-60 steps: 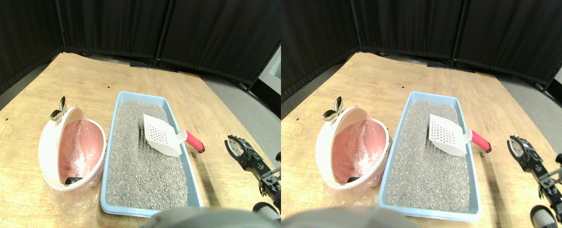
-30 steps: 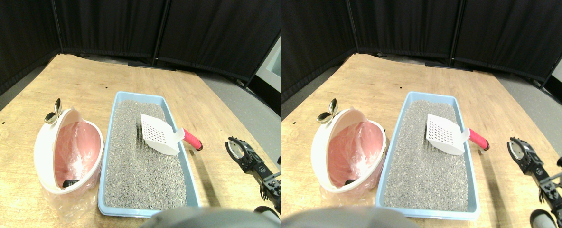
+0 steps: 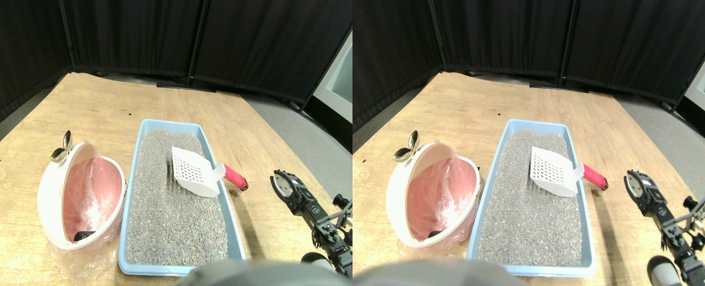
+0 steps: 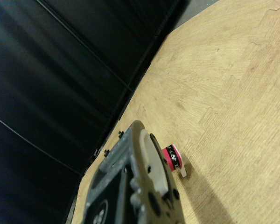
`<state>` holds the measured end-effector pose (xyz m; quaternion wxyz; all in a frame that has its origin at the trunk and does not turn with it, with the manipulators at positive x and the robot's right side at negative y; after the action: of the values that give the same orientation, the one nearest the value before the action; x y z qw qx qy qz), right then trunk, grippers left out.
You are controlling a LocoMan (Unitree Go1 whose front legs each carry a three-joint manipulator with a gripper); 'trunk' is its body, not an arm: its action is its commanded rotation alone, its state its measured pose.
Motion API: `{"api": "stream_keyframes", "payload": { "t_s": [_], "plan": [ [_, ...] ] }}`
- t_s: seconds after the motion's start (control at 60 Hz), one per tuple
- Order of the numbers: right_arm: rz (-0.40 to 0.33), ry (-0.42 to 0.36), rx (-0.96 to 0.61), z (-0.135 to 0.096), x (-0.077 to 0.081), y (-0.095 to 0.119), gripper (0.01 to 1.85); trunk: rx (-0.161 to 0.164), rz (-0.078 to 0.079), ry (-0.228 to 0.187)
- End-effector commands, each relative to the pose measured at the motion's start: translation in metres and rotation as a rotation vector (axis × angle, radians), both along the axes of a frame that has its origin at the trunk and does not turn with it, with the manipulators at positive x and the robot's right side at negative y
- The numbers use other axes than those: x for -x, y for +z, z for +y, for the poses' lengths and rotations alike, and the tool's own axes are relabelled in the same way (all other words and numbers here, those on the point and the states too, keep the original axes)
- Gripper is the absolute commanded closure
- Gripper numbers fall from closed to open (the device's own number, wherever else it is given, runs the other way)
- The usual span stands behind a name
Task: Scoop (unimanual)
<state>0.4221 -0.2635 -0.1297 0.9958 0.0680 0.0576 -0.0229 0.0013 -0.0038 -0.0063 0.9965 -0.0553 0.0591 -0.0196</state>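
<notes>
- Nearest the camera, at lower right, the right gripper [image 3: 282, 183] hovers over the wooden table [image 3: 25, 179]; whether its jaws are wide or narrow cannot be told.
- Just left, a light-blue litter tray [image 3: 127, 196] holds grey litter [image 3: 174, 220].
- Beside it, a white bin [image 3: 52, 196] with a pink liner [image 3: 87, 190] holds 1 dark object.
- Farther back, the white slotted scoop [image 3: 192, 171] lies on the litter, its red handle [image 3: 234, 177] over the tray's right rim.

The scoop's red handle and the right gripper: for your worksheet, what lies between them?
Nothing but bare wooden table. The stereo pair view shows an open stretch between the red handle and the right gripper.
</notes>
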Motion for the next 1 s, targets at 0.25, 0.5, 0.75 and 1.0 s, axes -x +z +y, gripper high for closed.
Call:
{"api": "stream_keyframes", "payload": {
  "t_s": [0.25, 0.5, 0.75, 1.0],
  "plan": [
    [-0.045, 0.012, 0.001, 0.0087, -0.0026, 0.0067, 1.80, 0.019, -0.015, 0.001],
    [-0.048, 0.021, -0.007, 0.0084, 0.0004, 0.0106, 1.80, 0.021, -0.017, 0.001],
    [-0.042, 0.031, -0.011, 0.0081, 0.0014, 0.0122, 1.77, 0.023, -0.016, 0.001],
    [-0.074, 0.029, -0.013, 0.0087, 0.0020, 0.0135, 1.51, 0.027, -0.013, -0.002]
  ]
}}
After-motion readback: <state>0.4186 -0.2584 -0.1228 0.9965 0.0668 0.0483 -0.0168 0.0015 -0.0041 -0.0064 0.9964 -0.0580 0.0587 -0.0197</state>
